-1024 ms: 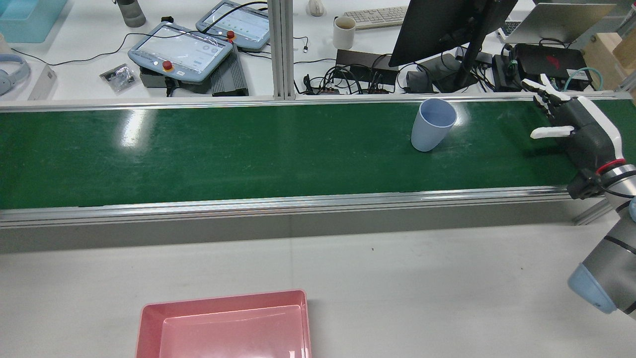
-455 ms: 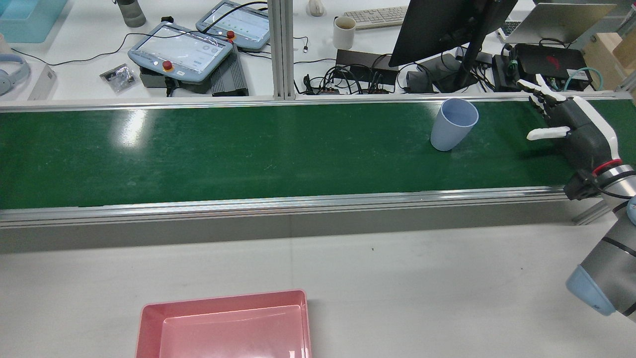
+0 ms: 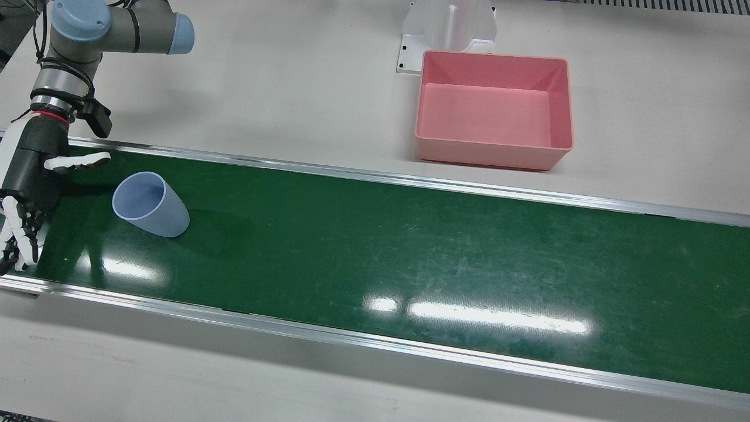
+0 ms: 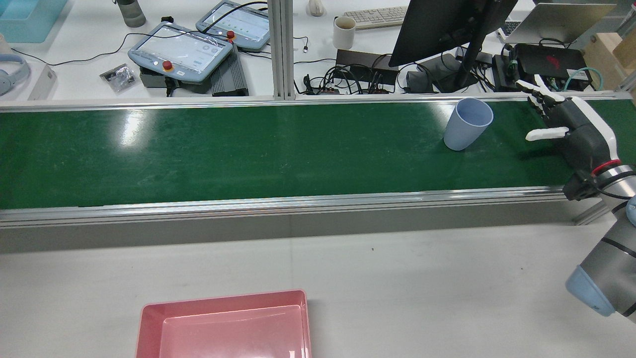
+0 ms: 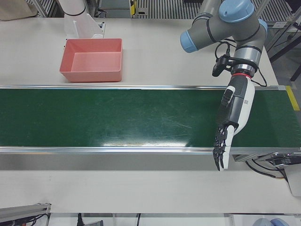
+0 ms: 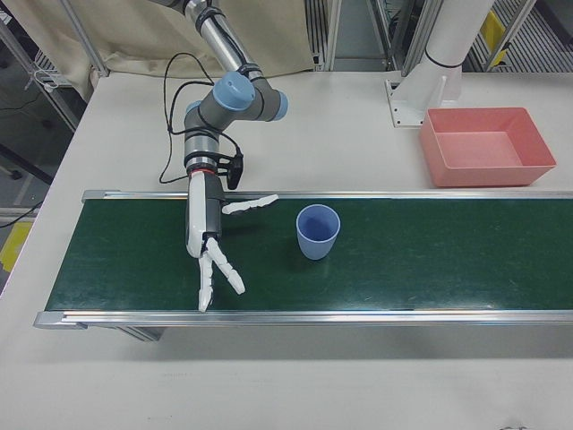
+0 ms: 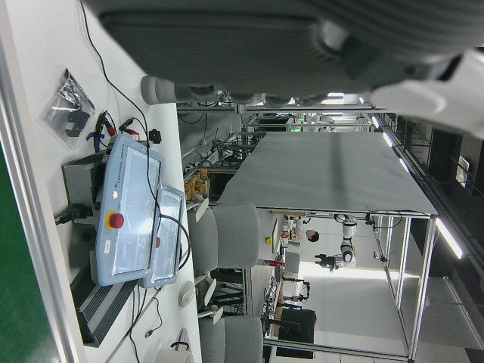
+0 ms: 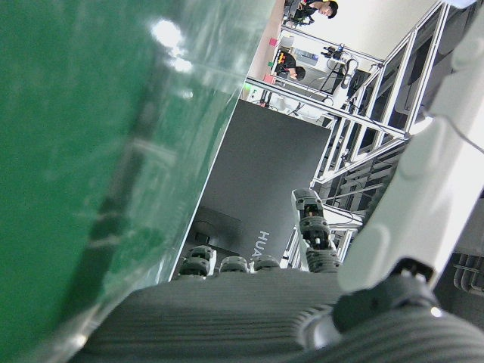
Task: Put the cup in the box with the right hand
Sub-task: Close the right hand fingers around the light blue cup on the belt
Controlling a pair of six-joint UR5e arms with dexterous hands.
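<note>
1. Cup (image 6: 318, 231) stood upright on the green belt (image 6: 430, 260), pale blue, empty, nothing between it and your right hand (image 6: 208, 242).
2. Your right hand was spread open, holding nothing; the pink box (image 6: 488, 146) sat well apart on the bench (image 6: 340, 134).

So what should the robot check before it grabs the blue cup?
1. Cup standing upright on the green belt, mouth up: ok.
2. Right hand open, fingers spread, holding nothing: ok.
3. Right hand beside the cup with a clear gap between them, not touching yet: ok.
4. Nothing lying on the belt between hand and cup: ok.
5. Pink box empty and ready on the white table: ok.
6. Left hand open, hanging over the belt's other end, far from the cup: ok.
</note>
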